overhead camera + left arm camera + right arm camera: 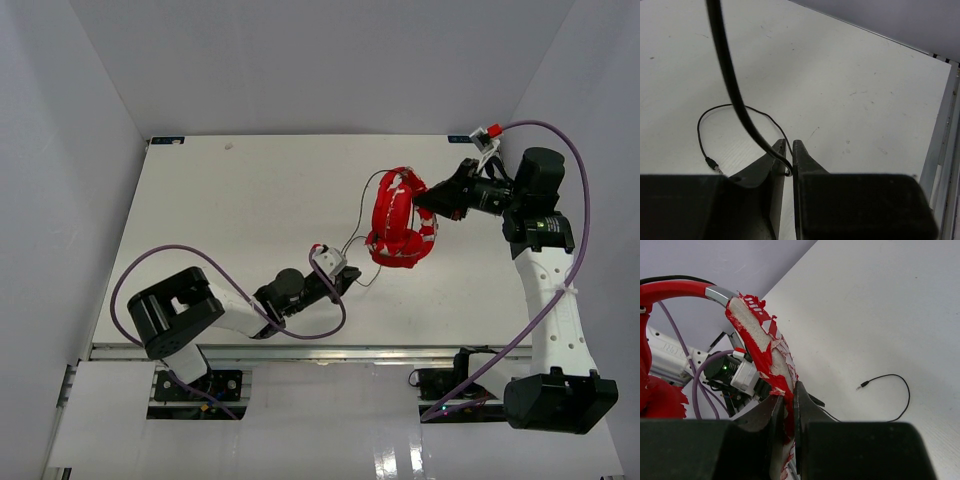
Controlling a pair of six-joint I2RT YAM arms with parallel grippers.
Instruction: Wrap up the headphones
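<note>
The headphones (400, 225) are over the right half of the table (230, 190), about midway between its near and far edges. They are bright red, and the red cover of the headband (752, 322) is torn in many places, so pale padding shows under it.

The right gripper (789, 389) comes from the right edge of the table and is closed on this padded part of the headband. Its 2 fingers (807, 405) press the band from both sides. In the right wrist view the headphones stand high and the table lies far below them. From above I cannot tell if the lowest ear cup touches the table.

The thin dark cord (727, 70) hangs from the headphones toward the near edge. The left gripper (788, 146) is low over the table, to the near left of the headphones, a little apart from them. Its jaws are almost together, and the cord passes between them, so it is closed on the cord. Past the jaws the free end of the cord makes 1 loose loop flat on the table. The loop ends in a small metal plug (711, 163), which lies just beside the left gripper.

A thick purple cable (150, 262) curves in an arc beside the left arm, and a 2nd purple cable (575, 180) arcs over the right arm.
</note>
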